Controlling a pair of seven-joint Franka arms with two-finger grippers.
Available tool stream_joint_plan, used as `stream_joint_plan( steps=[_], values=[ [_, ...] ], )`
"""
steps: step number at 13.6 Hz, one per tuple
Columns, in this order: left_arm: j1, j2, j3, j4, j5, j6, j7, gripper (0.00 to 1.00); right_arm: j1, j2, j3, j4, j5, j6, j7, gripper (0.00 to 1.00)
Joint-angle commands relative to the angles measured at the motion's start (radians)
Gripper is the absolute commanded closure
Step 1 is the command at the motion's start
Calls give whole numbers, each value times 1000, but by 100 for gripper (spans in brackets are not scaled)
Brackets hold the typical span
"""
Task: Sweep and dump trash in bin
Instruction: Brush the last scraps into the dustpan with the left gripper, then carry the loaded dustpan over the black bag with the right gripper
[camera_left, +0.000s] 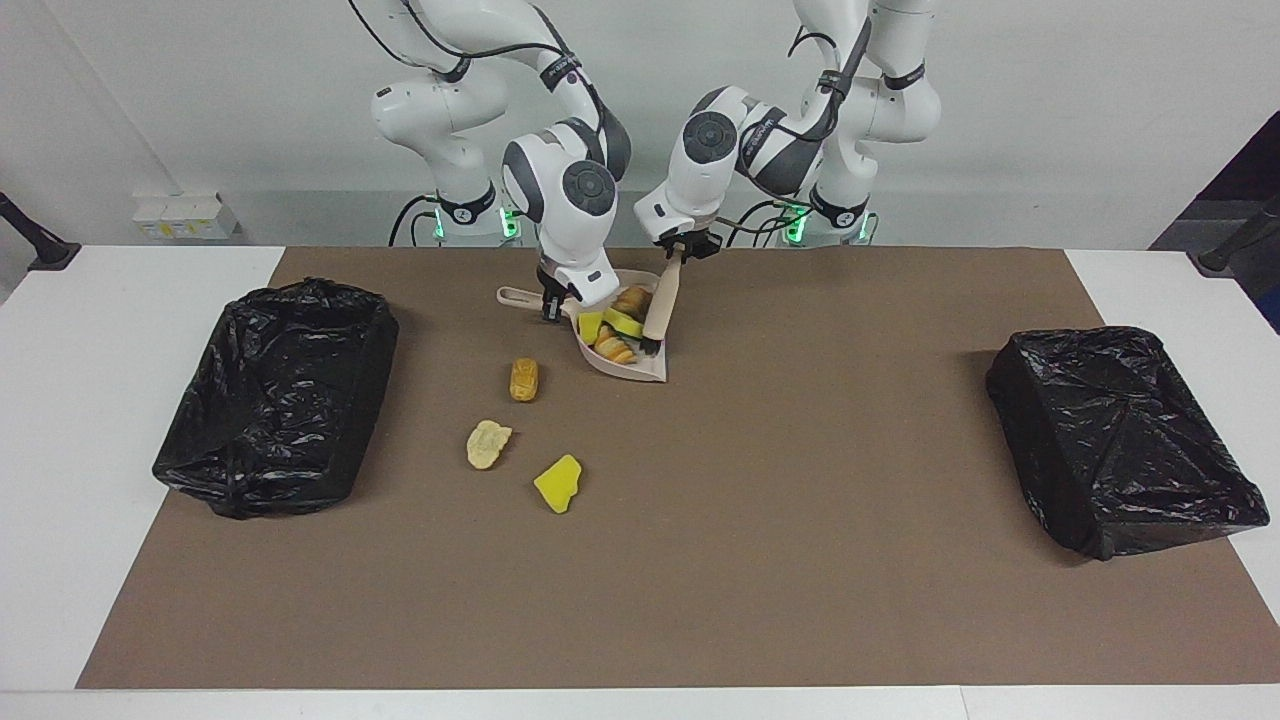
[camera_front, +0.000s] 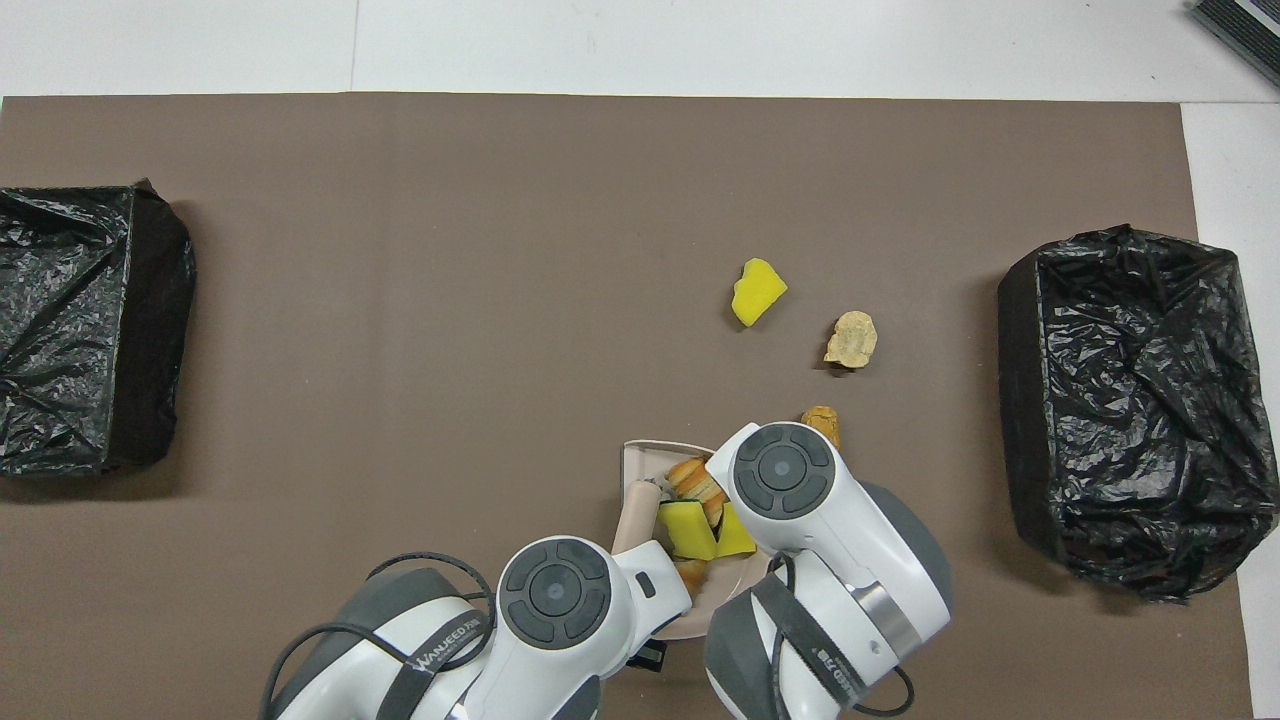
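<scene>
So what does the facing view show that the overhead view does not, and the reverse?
Only the facing view shows the right gripper shut on the dustpan handle and the left gripper shut on the brush. Both views look down on both bins. Both show three scraps on the mat and others in the dustpan.

Both views are bright and evenly lit, as from diffuse light overhead. Shadows are soft and short: a faint dark fringe hugs each bin (camera_left: 280, 395) and the scraps (camera_left: 558, 484) on the brown mat (camera_left: 700, 560). The black liners carry small glints. The white wall (camera_left: 1050, 110) is clean, without glare. Focus is sharp throughout, and edges show no obvious bending.
</scene>
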Motion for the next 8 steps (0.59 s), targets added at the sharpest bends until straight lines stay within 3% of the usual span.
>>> stream_joint_plan(
  steps=[1,6,8],
  values=[
    [-20,-10,14,23,-11,-78,-43,100,-16,5,4,12,42,-12,-32,100],
    [7,-100,69,23,3,-138,-101,100,-123,21,4,15,110,1,-154,100],
    [12,-154,79,8,11,-219,-129,100,-175,16,4,45,121,-11,-197,100]
  ],
)
